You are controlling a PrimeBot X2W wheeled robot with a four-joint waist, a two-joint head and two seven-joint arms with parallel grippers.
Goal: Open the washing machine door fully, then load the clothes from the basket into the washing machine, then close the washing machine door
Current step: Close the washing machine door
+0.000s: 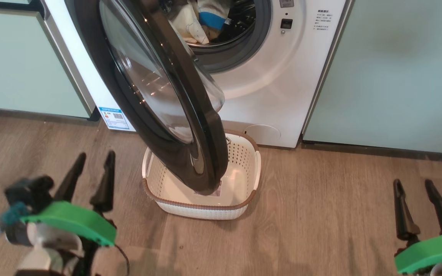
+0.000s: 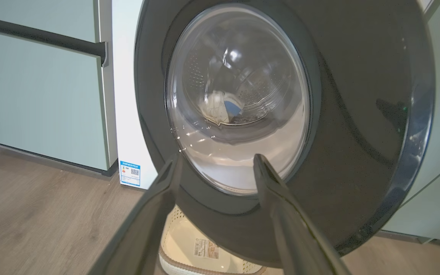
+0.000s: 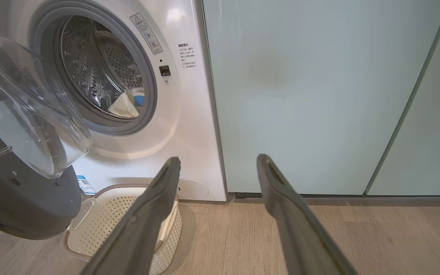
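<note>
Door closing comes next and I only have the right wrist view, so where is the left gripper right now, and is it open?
Observer: The left gripper is open and holds nothing, low on the robot's left above the floor.
Operator: Is it touching anything?
Observer: No. The head view shows bare boards between it and the washing machine door.
Operator: Anything left to load?
Observer: The basket sits partly under the door's lower edge, and what shows of its bottom is bare apart from a label.
</note>
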